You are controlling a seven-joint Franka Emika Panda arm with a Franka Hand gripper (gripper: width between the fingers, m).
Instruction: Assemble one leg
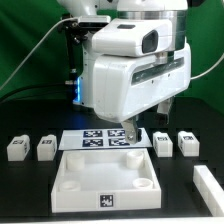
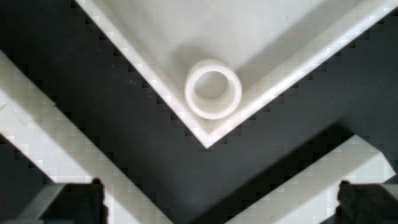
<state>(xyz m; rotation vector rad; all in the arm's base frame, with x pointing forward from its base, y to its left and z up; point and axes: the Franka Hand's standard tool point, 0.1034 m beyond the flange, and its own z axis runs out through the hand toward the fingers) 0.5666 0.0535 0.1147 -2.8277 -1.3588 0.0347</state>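
Four small white legs with marker tags lie on the black table in the exterior view: two at the left [image 1: 16, 148] [image 1: 46, 148] and two at the right [image 1: 163, 143] [image 1: 187, 142]. The big white square tray-like piece [image 1: 70, 178] with round corner sockets sits in front. My gripper [image 1: 128, 131] hangs above its front right corner. In the wrist view the gripper [image 2: 217, 205] is open and empty, with dark fingers [image 2: 71, 205] wide apart. Below it is a corner of the tray piece with a round socket [image 2: 214, 88]. No leg shows in the wrist view.
A long white block [image 1: 210, 186] lies at the exterior view's right front edge. The arm's bulky white body fills the middle of the exterior view and hides the table behind it. Dark cables and a frame stand at the back.
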